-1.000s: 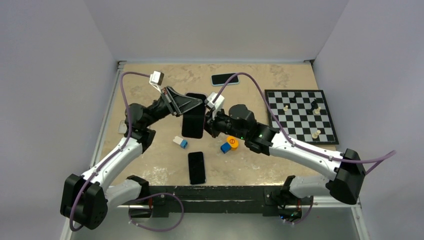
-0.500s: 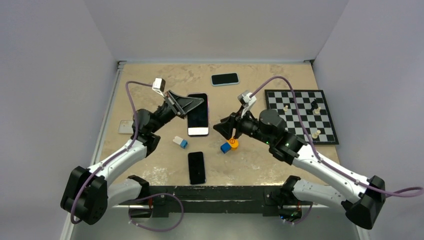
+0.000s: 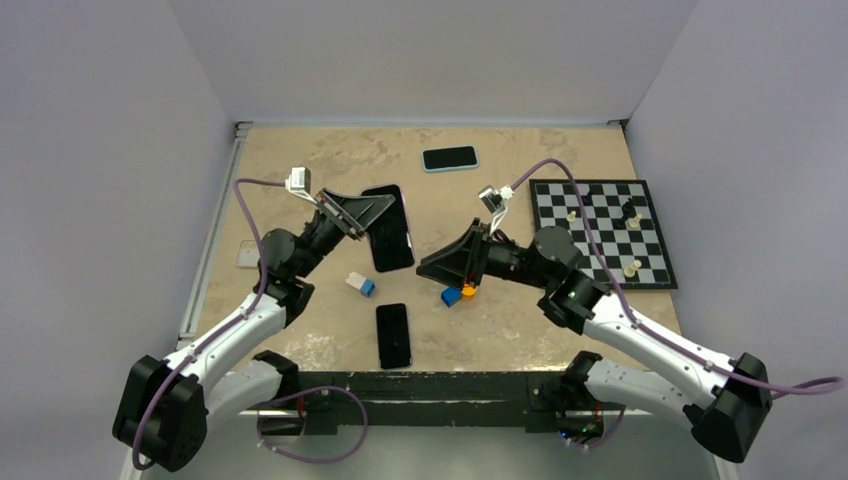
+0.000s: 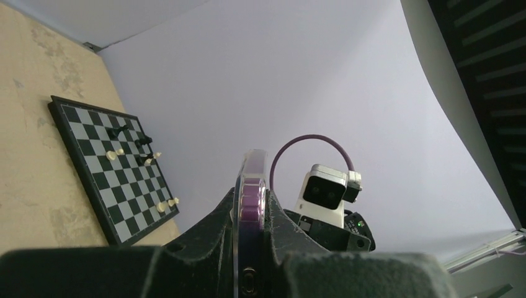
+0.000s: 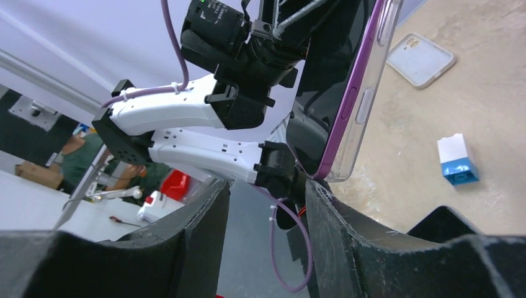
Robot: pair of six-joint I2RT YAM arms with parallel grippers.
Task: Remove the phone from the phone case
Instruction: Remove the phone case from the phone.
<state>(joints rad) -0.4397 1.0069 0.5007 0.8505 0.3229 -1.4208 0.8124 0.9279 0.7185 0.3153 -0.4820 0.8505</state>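
A purple phone [image 3: 392,232] in a clear phone case [image 5: 374,81] hangs above the table's middle, screen dark and tilted. My left gripper [image 3: 383,207] is shut on its upper end. In the left wrist view the phone's purple edge [image 4: 251,202] sits pinched between the two fingers [image 4: 211,230]. My right gripper [image 3: 432,268] stands open just right of the phone, pointing at it. In the right wrist view the case's lower corner [image 5: 338,171] lies close to one of the fingertips [image 5: 322,198], with nothing between the jaws.
A bare black phone [image 3: 393,335] lies near the front. A phone in a light blue case [image 3: 449,158] lies at the back. A chessboard [image 3: 600,232] with pieces sits right. Small blocks [image 3: 362,284] and an orange disc [image 3: 468,290] lie below the arms. An empty case [image 5: 420,59] lies left.
My right gripper opened and drew back to the right. My left gripper kept hold and tilted the phone, shifting slightly left.
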